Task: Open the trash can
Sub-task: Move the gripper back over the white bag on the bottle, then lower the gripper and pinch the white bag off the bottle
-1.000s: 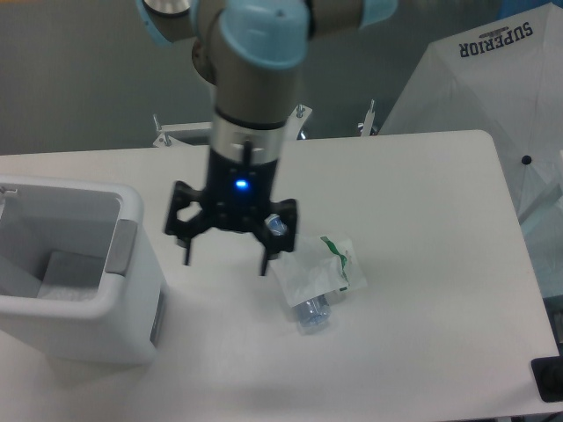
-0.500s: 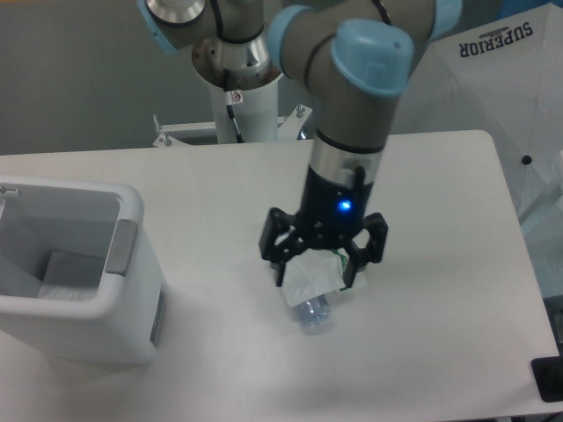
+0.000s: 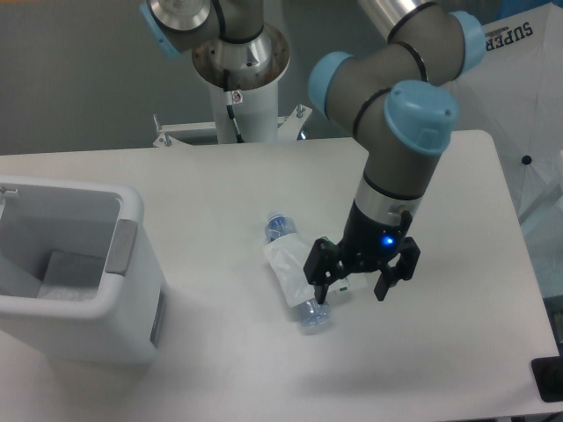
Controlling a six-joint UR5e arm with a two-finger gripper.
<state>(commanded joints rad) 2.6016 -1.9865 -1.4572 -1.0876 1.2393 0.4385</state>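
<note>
Trash can (image 3: 75, 281) sits nearest, at the lower left of the frame on the white bench (image 3: 422, 360), its top open onto the pale inside and its grey tab (image 3: 123, 249) on the right wall. Right of centre the end effector (image 3: 361, 291) hangs with fingers spread and empty, just beside a crumpled clear bottle (image 3: 294, 277). Farther back, the arm's base column (image 3: 244, 110) rises at the upper middle.

- Gripper (image 3: 352, 294) moved right across table, from beside trash can to right of bottle (image 3: 295, 272).
- Bottle's cap end now uncovered; jaws spread throughout.
</note>
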